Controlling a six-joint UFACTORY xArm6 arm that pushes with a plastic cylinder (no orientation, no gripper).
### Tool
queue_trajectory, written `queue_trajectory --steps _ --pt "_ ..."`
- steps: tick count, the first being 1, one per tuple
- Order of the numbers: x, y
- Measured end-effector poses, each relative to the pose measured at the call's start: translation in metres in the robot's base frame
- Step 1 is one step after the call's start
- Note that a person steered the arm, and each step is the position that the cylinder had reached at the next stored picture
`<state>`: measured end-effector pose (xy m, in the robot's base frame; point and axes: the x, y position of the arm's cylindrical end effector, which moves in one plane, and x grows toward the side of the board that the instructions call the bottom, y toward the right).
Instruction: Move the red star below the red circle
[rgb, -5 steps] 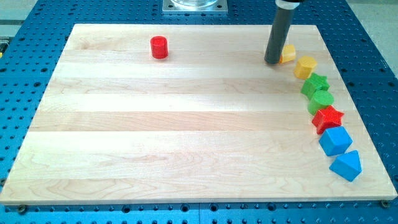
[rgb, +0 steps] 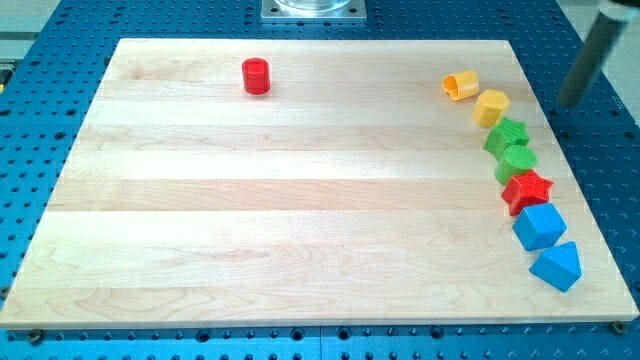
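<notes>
My tip (rgb: 570, 103) off board (rgb: 300, 200), right of yellow blocks (rgb: 490, 106). Red star (rgb: 527, 189) in right-edge chain, between green (rgb: 517, 160) and blue (rgb: 539, 226). Red circle (rgb: 256, 76) top left.

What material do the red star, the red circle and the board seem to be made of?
The red star and the red circle look like plastic or painted wood: uniform saturated colour, no visible grain, matte with a faint sheen. Which one cannot be told. The board looks like light wood, joined from planks: pale grain streaks and long seams show, with a smooth finish.
</notes>
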<state>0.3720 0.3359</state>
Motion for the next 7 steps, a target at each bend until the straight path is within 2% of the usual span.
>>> queue_trajectory --steps 1,3,4,5,7 --pt "0.071 -0.009" --pt "0.136 -0.077" --pt "0.145 -0.106" --pt "0.135 -0.162" --pt "0.109 -0.133"
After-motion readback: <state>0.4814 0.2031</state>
